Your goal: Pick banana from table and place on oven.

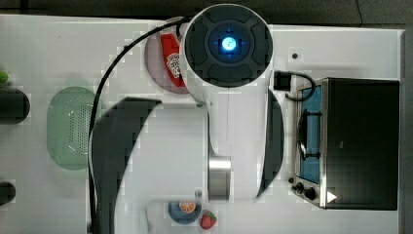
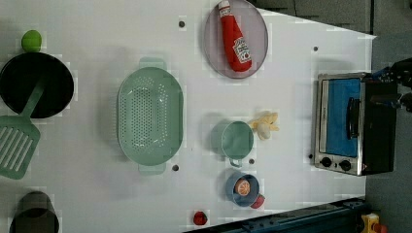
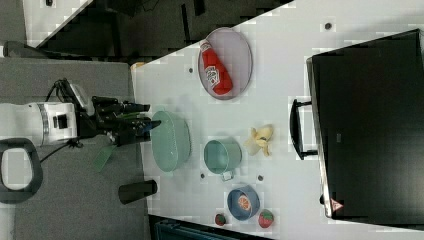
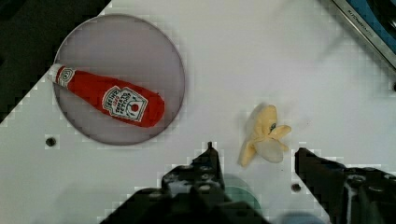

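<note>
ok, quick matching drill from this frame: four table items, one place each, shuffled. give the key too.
Items:
1. ketchup bottle
2. banana
3. orange slice
4. spatula

Places:
A. inside the blue bowl
B. on the bare table, between the teal cup and the oven
C. lying on the round plate
D. handle resting in the black pan

Pairs: 1-C, 2-B, 3-A, 4-D

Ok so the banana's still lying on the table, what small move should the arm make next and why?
Probably lower the open pincer straight toward the banana. In the wrist view the banana lies free on the table between the two fingers' line, nothing gripped yet, with the green cup close beside it, so descend carefully.
</note>
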You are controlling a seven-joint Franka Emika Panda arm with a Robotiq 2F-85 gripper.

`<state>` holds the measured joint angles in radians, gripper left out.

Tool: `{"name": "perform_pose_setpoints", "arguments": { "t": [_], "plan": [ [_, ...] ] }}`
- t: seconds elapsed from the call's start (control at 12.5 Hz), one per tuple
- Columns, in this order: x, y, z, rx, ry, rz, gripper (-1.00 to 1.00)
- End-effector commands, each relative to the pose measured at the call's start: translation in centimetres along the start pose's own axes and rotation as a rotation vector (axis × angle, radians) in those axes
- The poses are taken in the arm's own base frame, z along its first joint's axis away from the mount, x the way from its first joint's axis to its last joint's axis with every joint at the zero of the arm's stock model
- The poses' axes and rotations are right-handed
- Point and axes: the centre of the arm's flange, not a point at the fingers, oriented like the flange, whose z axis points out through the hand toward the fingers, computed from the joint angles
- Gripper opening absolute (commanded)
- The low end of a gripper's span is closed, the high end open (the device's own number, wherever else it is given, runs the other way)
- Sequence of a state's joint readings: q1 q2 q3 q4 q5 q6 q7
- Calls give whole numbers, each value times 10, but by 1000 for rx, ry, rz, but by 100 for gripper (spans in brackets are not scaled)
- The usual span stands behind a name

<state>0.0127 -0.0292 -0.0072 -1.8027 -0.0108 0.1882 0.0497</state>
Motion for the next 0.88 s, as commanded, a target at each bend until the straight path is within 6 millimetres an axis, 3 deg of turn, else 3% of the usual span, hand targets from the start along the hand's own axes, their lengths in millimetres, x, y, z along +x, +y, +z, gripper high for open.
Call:
{"name": "perform_pose_setpoints", "arguments": {
  "t": [0.08,0.24,0.48,0.64,0.88],
  "plan": [
    [-87,131,-82,34,20,98,59],
    [-87,130,-81,34,21,96,99],
    [-80,122,-67,19,8,95,100],
    [-69,110,-38,-14,-21,95,100],
    [-47,86,26,-63,-62,93,100]
  ]
}}
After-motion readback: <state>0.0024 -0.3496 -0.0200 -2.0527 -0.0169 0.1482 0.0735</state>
